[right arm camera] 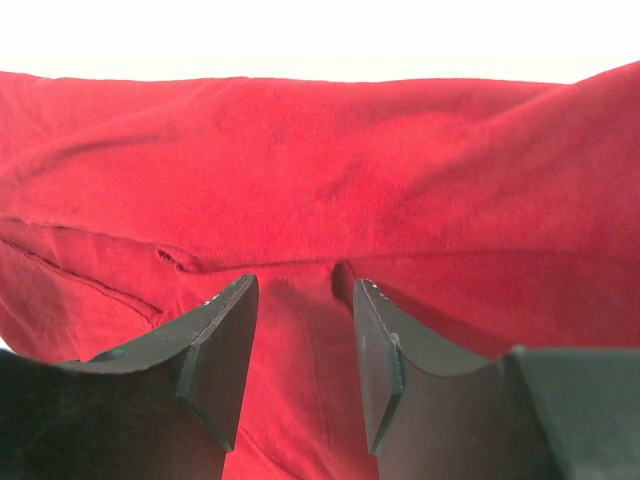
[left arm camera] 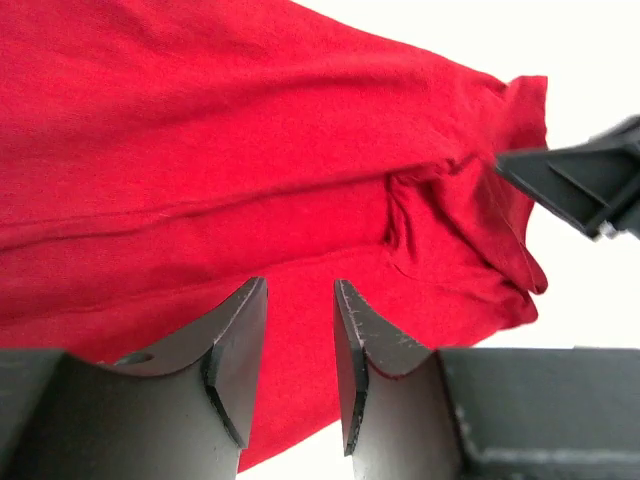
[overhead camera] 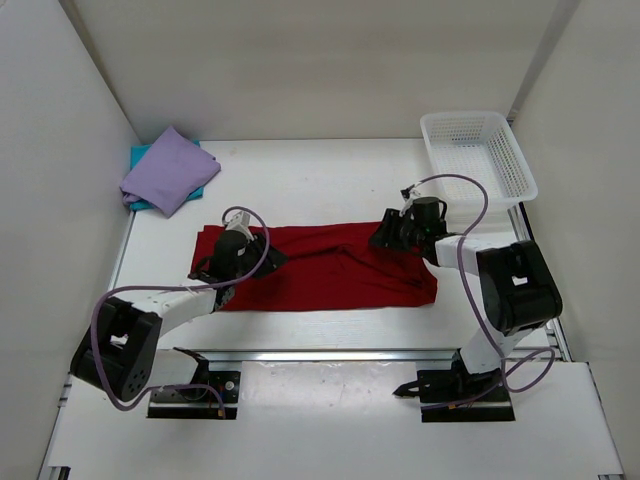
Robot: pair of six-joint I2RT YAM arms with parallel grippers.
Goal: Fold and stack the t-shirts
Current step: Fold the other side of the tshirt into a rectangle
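The dark red t-shirt [overhead camera: 330,268] lies across the middle of the table as a long folded strip. My left gripper [overhead camera: 268,258] hovers over its left part. In the left wrist view my left gripper [left arm camera: 300,285] is open, with only red cloth [left arm camera: 200,150] below the gap. My right gripper [overhead camera: 381,236] is over the strip's right part. In the right wrist view it [right arm camera: 305,285] stands open just above a fold of the red shirt [right arm camera: 320,160]. The lavender t-shirt [overhead camera: 168,170] lies folded on the teal t-shirt [overhead camera: 139,156] at the back left.
A white mesh basket [overhead camera: 478,155] stands at the back right corner. White walls close in the table on the left, back and right. My right gripper's dark finger [left arm camera: 590,185] shows at the right edge of the left wrist view.
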